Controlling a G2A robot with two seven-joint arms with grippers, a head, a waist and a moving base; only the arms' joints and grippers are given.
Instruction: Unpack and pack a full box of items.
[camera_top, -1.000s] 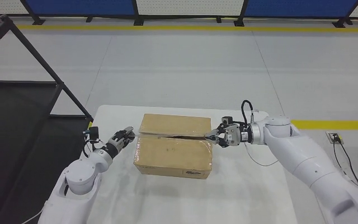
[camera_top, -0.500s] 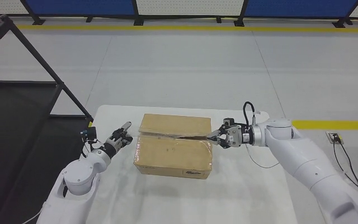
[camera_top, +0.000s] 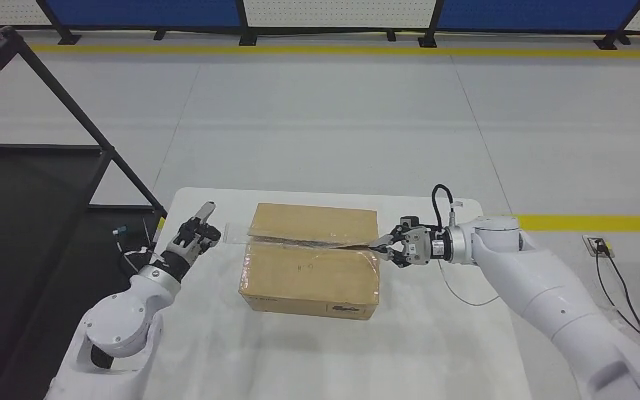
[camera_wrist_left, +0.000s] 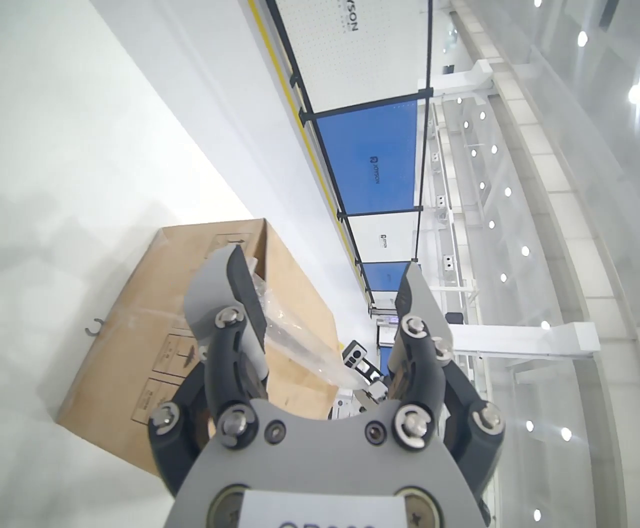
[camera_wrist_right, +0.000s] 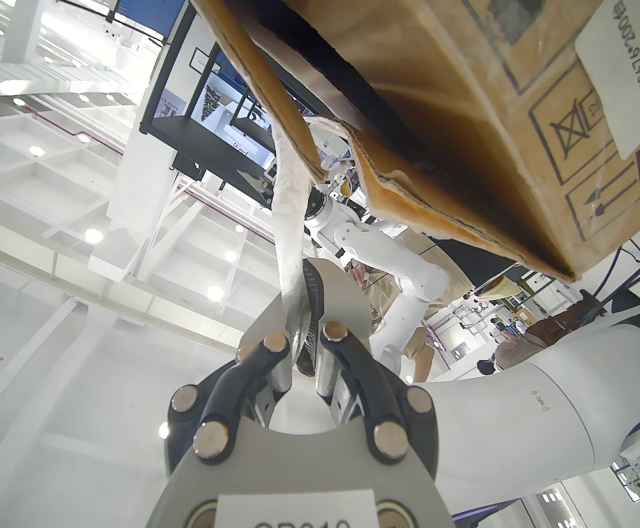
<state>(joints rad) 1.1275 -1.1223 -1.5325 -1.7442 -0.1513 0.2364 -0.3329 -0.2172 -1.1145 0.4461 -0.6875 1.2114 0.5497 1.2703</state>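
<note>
box (camera_top: 310, 275) contents hidden, right end effector (camera_top: 381, 246) pinching tape (camera_wrist_right: 290, 235)

A brown cardboard box (camera_top: 310, 262) lies flat near the middle of the white table (camera_top: 450, 340), closer to its far edge. Its two long top flaps are almost shut, with a dark crack along the seam. A strip of clear tape (camera_wrist_right: 290, 235) trails off the end toward the table's left edge.

Bright, even overhead light fills the hall. Round ceiling lamps (camera_wrist_left: 524, 250) flare as white spots in both wrist views. The white surface (camera_top: 300, 350) looks washed out, with only soft, faint shadows beside the cardboard box (camera_top: 310, 280). Wrist views bow straight lines toward their edges, and the gap between the box flaps is dark.
</note>
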